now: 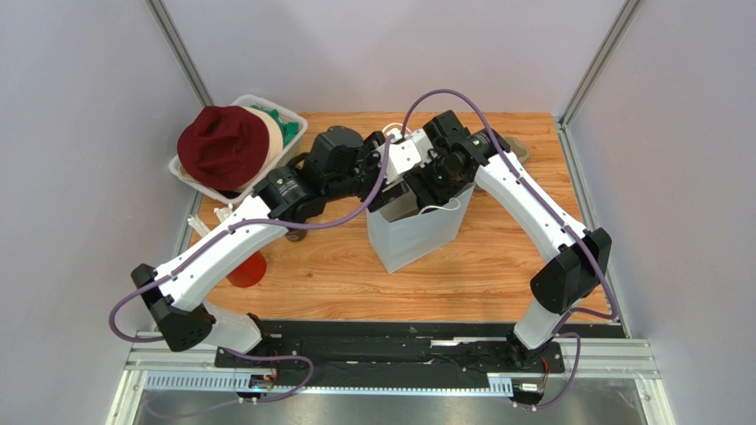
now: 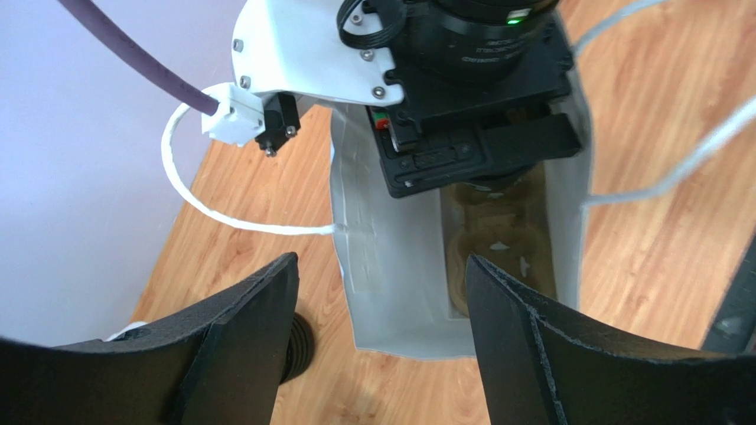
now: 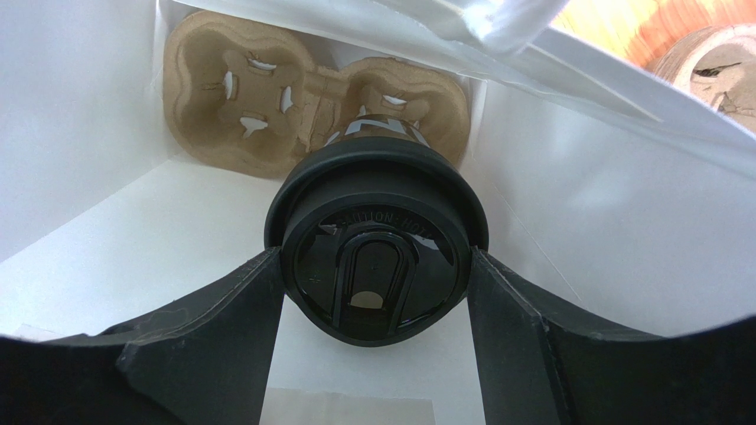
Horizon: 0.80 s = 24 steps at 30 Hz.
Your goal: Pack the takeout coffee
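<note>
Right pincer [image 3: 377,270]: clamped on the coffee's lid, one dark finger pressed to each side of the rim.
Coffee: small near-black takeout coffee cup with a black plastic sip lid [image 3: 377,239], down inside the bag, over the right-hand socket of the tray; whether it is seated there cannot be told.
Tray: brownish moulded pulp cup tray [image 3: 235,97], at the bottom of the bag against its far wall.
Bag: pale-blue paper bag with white cord handles [image 1: 413,235], upright in the middle of the counter, mouth open, the right wrist reaching into it.
Left pincer [image 2: 381,266]: jaws wide apart, nothing between them, hanging above the bag's edge near one cord handle.
Counter: wooden-plank counter [image 1: 506,257].
Left side: red cup [image 1: 247,270], partly hidden under the left arm.
Far-left corner: white plastic bin [image 1: 191,175], with a maroon cloth hat [image 1: 222,146] on top.
</note>
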Motion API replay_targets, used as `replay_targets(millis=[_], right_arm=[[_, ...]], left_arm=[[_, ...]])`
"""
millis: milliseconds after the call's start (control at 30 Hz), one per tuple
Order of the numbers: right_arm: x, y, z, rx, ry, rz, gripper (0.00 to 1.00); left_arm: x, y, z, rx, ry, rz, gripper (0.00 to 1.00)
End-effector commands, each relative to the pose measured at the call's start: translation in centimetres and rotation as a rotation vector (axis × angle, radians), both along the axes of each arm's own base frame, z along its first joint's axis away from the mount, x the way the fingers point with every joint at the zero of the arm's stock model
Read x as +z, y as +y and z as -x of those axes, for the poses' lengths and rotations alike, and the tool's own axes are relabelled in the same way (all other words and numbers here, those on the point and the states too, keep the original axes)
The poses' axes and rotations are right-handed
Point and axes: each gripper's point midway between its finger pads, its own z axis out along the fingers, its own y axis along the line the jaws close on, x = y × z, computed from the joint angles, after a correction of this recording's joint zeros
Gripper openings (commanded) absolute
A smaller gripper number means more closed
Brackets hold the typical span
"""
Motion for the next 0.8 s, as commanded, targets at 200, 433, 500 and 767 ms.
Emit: replay_targets(millis=[200, 433, 500, 767], right_arm=[[1.3, 0.3, -0.2, 0.015, -0.055, -0.03, 0.21], [1.0, 0.3, 0.0, 0.019, -0.051, -0.033, 0.21], [0.9, 0.3, 0.0, 0.021, -0.049, -0.031, 0.21], [0.8, 0.1, 0.4, 0.025, -0.05, -0.033, 0.21]], left_arm=[[-2.3, -1.1, -5.6, 0.146, -0.058, -0.028, 0.78], [-2.2, -0.5, -7.8, 0.235, -0.092, 0.003, 0.73], [-2.2, -0.1, -8.3, 0.257, -0.096, 0.007, 0.72], [-3.8, 0.3, -9.8, 0.316, -0.095, -0.019, 0.66]])
